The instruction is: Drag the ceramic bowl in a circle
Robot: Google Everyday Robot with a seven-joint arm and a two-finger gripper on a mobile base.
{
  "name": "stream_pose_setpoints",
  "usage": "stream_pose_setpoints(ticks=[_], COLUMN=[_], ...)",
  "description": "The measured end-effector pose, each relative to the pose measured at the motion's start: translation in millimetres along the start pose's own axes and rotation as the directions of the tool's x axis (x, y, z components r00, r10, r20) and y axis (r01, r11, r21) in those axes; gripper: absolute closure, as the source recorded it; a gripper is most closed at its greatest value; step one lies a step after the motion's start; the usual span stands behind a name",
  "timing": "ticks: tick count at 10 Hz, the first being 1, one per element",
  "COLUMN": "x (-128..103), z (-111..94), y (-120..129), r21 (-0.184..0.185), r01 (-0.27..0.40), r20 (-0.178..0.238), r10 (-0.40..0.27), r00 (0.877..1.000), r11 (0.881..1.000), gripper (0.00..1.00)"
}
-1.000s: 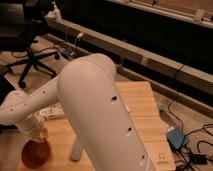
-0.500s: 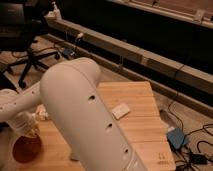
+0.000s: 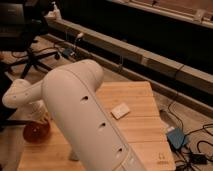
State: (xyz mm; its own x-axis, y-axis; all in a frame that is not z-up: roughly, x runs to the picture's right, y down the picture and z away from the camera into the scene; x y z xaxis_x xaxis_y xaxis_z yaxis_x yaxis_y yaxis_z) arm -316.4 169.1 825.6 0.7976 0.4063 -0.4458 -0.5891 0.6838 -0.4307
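A: Where are we locating the gripper (image 3: 41, 119)?
B: We are finding it at the left of the view, hanging below the white wrist, directly over the ceramic bowl (image 3: 36, 134). The large white arm (image 3: 85, 115) is crossing the foreground and covering much of the wooden table (image 3: 137, 127).
A: How are we reading the fingers?
B: We are reading them as fully closed, pointing down at the bowl. We are not able to tell whether its rim is pinched between them or whether they are only pressing on it.
A: Where is the bowl sitting?
B: It is sitting upright near the table's left edge, toward the near corner, well apart from the small flat white item (image 3: 120, 111) resting near the tabletop's middle.
A: What else are we noting?
B: We are noting an office chair (image 3: 30, 57) on the floor behind the arm and a blue box (image 3: 176, 137) with cables lying on the floor beside the table's right edge.
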Motion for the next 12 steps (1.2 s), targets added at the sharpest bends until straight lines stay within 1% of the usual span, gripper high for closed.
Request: stream_pose_setpoints(ticks=[1,2,3,4,5,6,7,8,10,11,12], x=[7,20,35,57,76,97,107,118,134,138,144], z=[6,11,13,13,11,7,3,0,-3,-4,-6], y=[-19,-40,-57,-70,-78,-80,-72,-54,-14,0,18], r21=[0.015,0.033,0.051,0.072,0.087,0.096,0.087,0.071,0.031,0.016,-0.007], r01=[-0.036,-0.075,-0.104,-0.121,-0.132,-0.132,-0.124,-0.098,-0.027,0.007,0.053], r20=[-0.015,-0.034,-0.051,-0.071,-0.085,-0.098,-0.104,-0.113,-0.132,-0.138,-0.145], r10=[0.036,0.076,0.107,0.126,0.139,0.141,0.133,0.105,0.031,-0.004,-0.053], r00=[0.999,0.997,0.993,0.99,0.987,0.985,0.986,0.988,0.991,0.99,0.988], r11=[0.999,0.997,0.993,0.99,0.987,0.987,0.988,0.993,0.999,1.0,0.999], gripper=[1.0,1.0,1.0,1.0,1.0,1.0,1.0,1.0,1.0,1.0,1.0])
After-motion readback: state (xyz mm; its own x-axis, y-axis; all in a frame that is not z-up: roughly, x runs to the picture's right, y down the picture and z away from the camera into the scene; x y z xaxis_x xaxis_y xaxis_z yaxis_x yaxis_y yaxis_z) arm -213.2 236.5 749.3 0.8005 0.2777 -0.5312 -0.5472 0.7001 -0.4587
